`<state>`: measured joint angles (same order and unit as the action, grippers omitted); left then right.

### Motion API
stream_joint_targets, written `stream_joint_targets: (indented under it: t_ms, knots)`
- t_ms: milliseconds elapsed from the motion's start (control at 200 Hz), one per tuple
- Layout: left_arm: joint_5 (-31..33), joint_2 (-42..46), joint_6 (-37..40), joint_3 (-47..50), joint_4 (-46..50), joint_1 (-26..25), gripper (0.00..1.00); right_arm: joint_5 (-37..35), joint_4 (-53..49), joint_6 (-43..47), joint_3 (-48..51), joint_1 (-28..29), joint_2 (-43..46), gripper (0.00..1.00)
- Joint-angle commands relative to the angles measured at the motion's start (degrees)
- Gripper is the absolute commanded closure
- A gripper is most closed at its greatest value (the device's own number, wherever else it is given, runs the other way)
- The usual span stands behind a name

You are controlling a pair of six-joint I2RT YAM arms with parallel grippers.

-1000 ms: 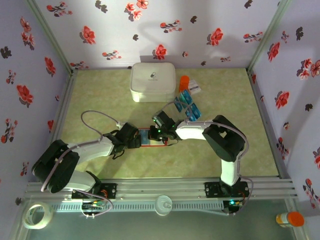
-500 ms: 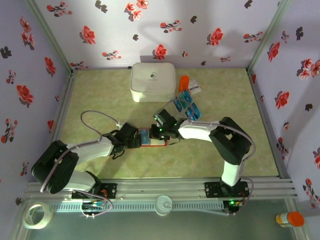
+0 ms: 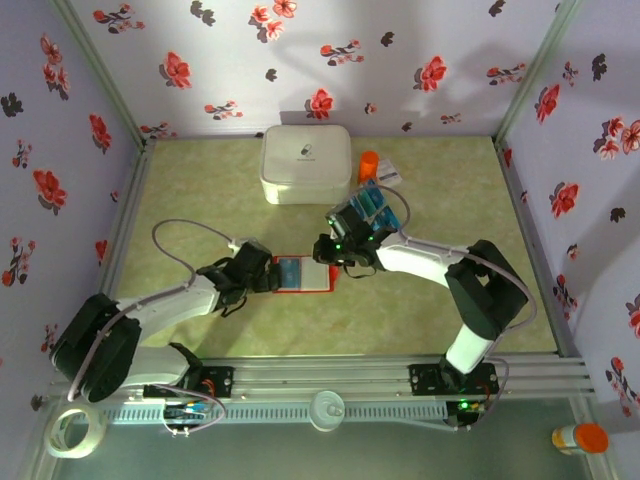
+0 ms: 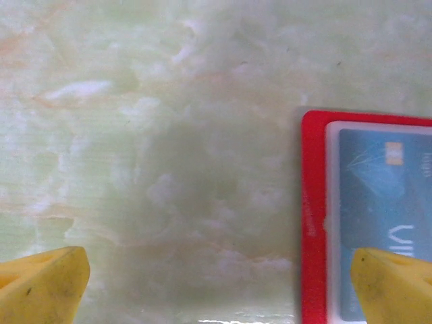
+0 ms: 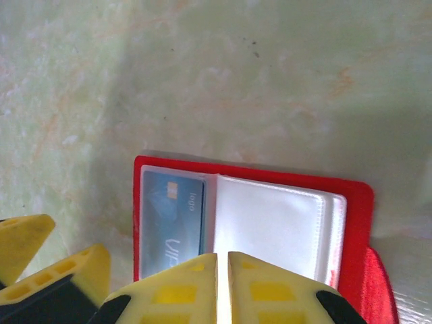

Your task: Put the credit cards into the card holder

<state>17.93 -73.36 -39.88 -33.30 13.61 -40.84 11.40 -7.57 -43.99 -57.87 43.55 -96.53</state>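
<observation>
- Flowered wallpaper closes three sides of a pale green marbled worktop.
- At the middle of the far edge stands a white rounded box. Just beside its right side are a small orange object and a small white packet.
- The card holder lies opened flat near the middle of the worktop, red outside and pale with clear pockets inside.
- One blue card sits in the holder's left pocket. The right pocket looks pale and bare in the right wrist view.
- The rest of the credit cards lie on their clear sheet toward the far right, near the box's right corner, partly covered by the right arm's wrist.
- The left gripper is low at the holder's left edge with its jaws spread wide. One yellow finger is over bare worktop and the other over the holder's card, and nothing is between them.
- The right gripper hangs over the holder's far right part. Its yellow fingers are drawn together with only a thin slit between them, and they grip nothing.
- A roll of tape lies off the near-left corner beyond the rail, and an orange-capped bottle lies off the near-right corner.
</observation>
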Motion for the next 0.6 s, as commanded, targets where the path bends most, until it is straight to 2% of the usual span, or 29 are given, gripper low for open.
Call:
stream_joint_targets:
  t_ms: [0, 360, 595]
  knots:
    - [-1.2, 1.5, 1.5, -3.3, 2.5, 0.5, 0.0, -1.0, -2.3, 2.7, 0.6, -0.9, 1.5, 0.87]
    - [-4.9, 0.6, -0.3, -6.8, 1.6, 0.1, 0.0, 0.2, -3.8, 5.1, -0.8, -1.9, 0.2, 0.87]
    - [-5.1, -1.4, -1.2, -7.5, 0.8, -1.7, 0.0, 1.0, -4.5, 6.1, -1.8, -2.0, -1.2, 0.87]
